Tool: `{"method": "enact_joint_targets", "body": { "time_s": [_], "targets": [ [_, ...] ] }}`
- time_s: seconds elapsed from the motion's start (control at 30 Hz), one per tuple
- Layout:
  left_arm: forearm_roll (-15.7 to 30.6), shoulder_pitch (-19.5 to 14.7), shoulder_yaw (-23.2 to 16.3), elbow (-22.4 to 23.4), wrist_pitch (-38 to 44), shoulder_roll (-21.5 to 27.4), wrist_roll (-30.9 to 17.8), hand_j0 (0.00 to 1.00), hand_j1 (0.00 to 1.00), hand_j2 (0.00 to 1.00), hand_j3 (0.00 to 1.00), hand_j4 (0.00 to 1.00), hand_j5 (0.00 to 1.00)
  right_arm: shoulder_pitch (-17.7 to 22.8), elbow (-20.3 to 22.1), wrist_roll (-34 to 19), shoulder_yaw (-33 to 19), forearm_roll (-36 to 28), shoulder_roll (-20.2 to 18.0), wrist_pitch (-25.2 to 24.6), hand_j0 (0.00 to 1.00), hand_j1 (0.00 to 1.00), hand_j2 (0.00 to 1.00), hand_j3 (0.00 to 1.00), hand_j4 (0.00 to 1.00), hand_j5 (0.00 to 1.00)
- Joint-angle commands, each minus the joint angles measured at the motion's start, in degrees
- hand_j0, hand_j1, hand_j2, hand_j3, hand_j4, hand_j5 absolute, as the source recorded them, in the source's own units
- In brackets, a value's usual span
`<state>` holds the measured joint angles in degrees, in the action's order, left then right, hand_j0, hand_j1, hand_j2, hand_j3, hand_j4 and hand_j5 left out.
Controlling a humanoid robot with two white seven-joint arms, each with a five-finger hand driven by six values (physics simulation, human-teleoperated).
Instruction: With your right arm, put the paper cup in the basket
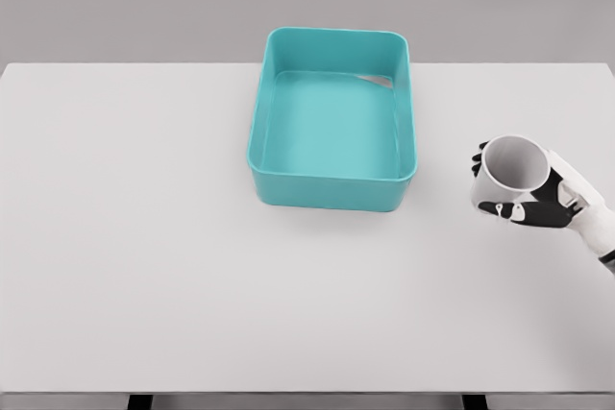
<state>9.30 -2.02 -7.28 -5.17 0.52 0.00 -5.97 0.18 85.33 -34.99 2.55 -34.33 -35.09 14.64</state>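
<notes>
A white paper cup point(512, 166) is held at the right of the table, its open mouth tilted toward the camera. My right hand point(524, 197) wraps around it, dark fingers curled at its left and lower sides, the arm entering from the right edge. A teal rectangular basket point(332, 189) stands at the table's middle rear, to the left of the cup and apart from it. Its inside looks empty. The left arm does not show.
The white table point(144, 237) spans the whole view, with its front edge near the bottom of the picture. A grey wall lies behind the table.
</notes>
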Motion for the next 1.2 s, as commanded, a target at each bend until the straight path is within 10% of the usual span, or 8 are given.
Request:
{"method": "enact_joint_targets", "body": {
  "time_s": [0.0,1.17],
  "targets": [
    [0.0,0.0,0.0,0.0,0.0,0.0,0.0,1.00,1.00,1.00,1.00,1.00,1.00,-0.1,0.0,0.0,0.0,-0.4,-0.1,-1.3,0.57,0.57,0.57,0.57,0.57,0.57],
    [0.0,0.0,0.0,0.0,0.0,0.0,0.0,1.00,1.00,1.00,1.00,1.00,1.00,-24.3,-9.2,0.0,1.0,12.0,13.6,-10.1,0.57,0.57,0.57,0.57,0.57,0.57]
  ]
}}
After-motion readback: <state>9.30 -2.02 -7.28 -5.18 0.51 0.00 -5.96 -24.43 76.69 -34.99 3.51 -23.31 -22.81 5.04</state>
